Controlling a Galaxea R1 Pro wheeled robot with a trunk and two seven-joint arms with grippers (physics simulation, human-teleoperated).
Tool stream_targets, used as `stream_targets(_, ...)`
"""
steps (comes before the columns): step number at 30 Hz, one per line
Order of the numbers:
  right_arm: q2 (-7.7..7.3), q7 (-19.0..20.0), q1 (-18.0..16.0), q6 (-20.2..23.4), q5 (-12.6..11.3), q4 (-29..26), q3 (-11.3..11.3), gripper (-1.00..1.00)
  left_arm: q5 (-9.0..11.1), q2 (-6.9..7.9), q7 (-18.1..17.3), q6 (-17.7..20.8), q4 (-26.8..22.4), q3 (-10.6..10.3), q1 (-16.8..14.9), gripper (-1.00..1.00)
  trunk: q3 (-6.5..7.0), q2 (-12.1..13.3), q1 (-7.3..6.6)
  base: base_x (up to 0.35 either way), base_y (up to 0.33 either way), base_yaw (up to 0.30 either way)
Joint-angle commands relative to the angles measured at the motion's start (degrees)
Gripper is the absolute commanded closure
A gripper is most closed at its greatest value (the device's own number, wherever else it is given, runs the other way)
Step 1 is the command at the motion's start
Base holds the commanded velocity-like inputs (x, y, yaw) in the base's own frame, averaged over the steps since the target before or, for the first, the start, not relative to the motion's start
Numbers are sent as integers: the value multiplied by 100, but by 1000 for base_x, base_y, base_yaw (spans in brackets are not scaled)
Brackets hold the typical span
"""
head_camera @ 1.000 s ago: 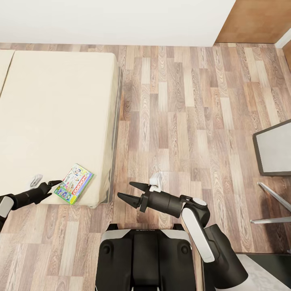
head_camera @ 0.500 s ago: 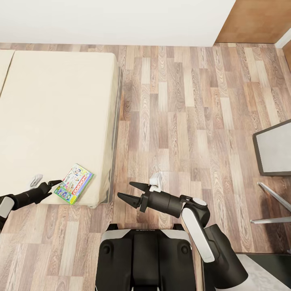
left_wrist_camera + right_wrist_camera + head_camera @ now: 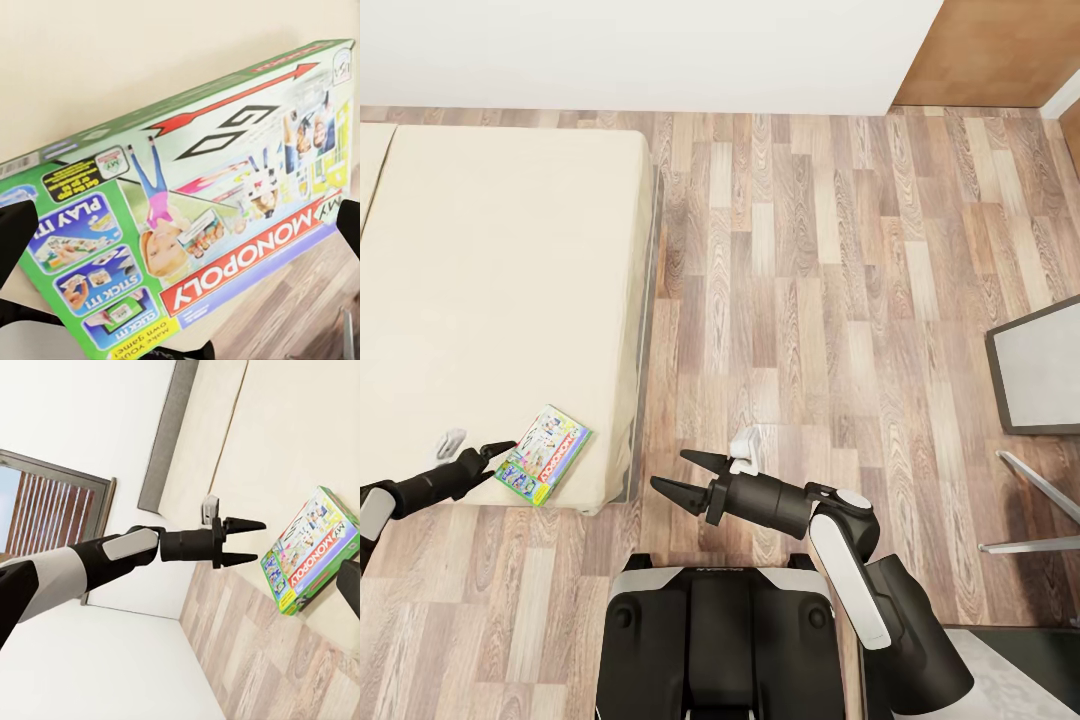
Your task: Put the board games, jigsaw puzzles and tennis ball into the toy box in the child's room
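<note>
The wood-plank floor spreads under me, with a white wall across the far side of my head view and a brown wooden panel at its far right. The bed takes up the left of that view, its beige mattress bare apart from one box. To my right, the corner of a grey-topped piece of furniture juts in from the edge.

The board game, a green-edged "Monopoly" box, lies flat on the mattress near the bed's near corner, close to the edge facing me. In my left wrist view the box sits between my two dark fingertips, with the printed lid turned toward the camera.

My left gripper reaches over the mattress with its tips right at the box's near-left edge; its fingers are spread apart, as my right wrist view shows clearly, and I cannot tell whether they touch the box. My right gripper hangs over the floor in front of my base, fingers parted and holding nothing.
</note>
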Motion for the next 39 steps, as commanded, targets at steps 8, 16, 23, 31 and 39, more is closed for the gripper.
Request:
stream_targets(8, 2, -3, -2, 41, -37, -2, -3, -100, 5, 7, -31, 34, 3, 22, -2, -100, -6, -9, 3, 0, 0, 0)
stream_targets(16, 2, -3, -2, 46, -37, -2, -3, -100, 11, 22, 3, -32, 8, 23, 5, -100, -6, -9, 3, 0, 0, 0)
stream_targets(23, 2, -3, -2, 47, -37, -2, -3, -100, 23, 23, 127, -322, 49, 35, 110, -100, -6, -9, 3, 0, 0, 0)
stream_targets(31, 2, -3, -2, 48, -37, -2, -3, -100, 39, 23, 586, -415, 55, 45, 182, -100, -6, -9, 3, 0, 0, 0)
stream_targets(39, 2, -3, -2, 48, -37, -2, -3, -100, 48, -2, 866, -553, 223, 55, 191, -100, -6, -9, 3, 0, 0, 0)
